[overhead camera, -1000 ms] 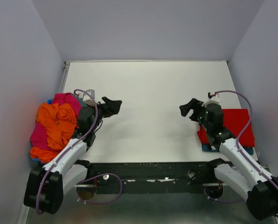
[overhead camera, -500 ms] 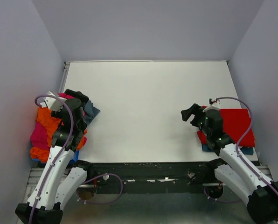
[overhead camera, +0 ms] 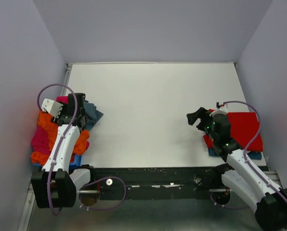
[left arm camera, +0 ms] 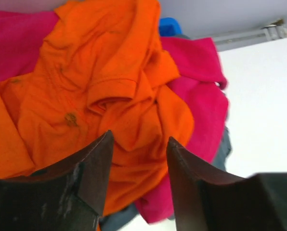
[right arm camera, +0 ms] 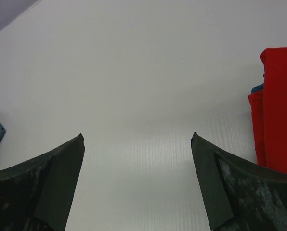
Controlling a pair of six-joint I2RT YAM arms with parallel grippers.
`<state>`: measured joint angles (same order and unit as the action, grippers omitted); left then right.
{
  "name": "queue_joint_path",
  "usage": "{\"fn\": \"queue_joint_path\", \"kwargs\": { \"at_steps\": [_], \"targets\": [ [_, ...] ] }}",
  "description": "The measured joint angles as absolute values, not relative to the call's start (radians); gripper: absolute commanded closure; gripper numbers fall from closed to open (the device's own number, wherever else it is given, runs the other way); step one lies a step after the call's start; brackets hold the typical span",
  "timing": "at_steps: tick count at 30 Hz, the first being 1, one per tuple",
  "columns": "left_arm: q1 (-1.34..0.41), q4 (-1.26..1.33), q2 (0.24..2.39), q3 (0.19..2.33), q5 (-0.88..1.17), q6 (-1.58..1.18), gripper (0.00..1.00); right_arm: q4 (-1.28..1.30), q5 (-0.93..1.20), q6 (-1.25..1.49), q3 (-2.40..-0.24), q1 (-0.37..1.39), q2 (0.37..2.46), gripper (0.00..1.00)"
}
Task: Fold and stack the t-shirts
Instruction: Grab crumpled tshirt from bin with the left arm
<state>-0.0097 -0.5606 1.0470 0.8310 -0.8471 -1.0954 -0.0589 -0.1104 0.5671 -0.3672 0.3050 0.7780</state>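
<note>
A loose pile of t-shirts lies at the table's left edge: a bright orange one (overhead camera: pixel 48 126) on top, magenta pink (overhead camera: pixel 37 139) under it, grey-blue (overhead camera: pixel 92 115) sticking out to the right. My left gripper (overhead camera: pixel 79 102) is closing, still empty, over this pile. In the left wrist view its gripper (left arm camera: pixel 138 139) frames the crumpled orange shirt (left arm camera: pixel 100 82), with magenta (left arm camera: pixel 201 91) beside it and a bit of blue (left arm camera: pixel 170 26) behind. A folded red shirt (overhead camera: pixel 244 126) lies on a blue one (overhead camera: pixel 213 152) at the right. My right gripper (overhead camera: pixel 195 116) is open and empty, left of that stack.
The white table (overhead camera: pixel 153 96) is boxed in by grey walls on three sides. A metal rail (overhead camera: pixel 66 79) runs along its left edge. A black bar (overhead camera: pixel 153 174) crosses the near edge between the arm bases. The right wrist view shows bare table (right arm camera: pixel 138 72) and the red stack's edge (right arm camera: pixel 278 110).
My left arm has swung left from over the table to above the shirt pile. My right gripper has drawn back slightly towards its base. No shirt has moved.
</note>
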Motion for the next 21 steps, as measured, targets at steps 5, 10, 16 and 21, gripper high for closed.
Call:
{"fn": "queue_joint_path", "kwargs": {
  "at_steps": [5,10,16,21],
  "targets": [
    [0.068,-0.535,1.118,0.803,-0.833,-1.121,0.55,-0.06,-0.11,0.567,-0.363,0.305,0.768,0.0],
    [0.118,-0.5,1.165,0.78,-0.788,-1.143,1.0,-0.062,-0.111,0.567,-0.358,0.305,0.764,0.0],
    [0.149,-0.519,1.168,0.793,-0.762,-1.184,1.0,-0.062,-0.11,0.567,-0.358,0.305,0.762,0.0],
    [0.156,-0.555,1.062,0.826,-0.745,-1.164,1.0,-0.062,-0.111,0.567,-0.357,0.305,0.759,0.0]
  ]
}}
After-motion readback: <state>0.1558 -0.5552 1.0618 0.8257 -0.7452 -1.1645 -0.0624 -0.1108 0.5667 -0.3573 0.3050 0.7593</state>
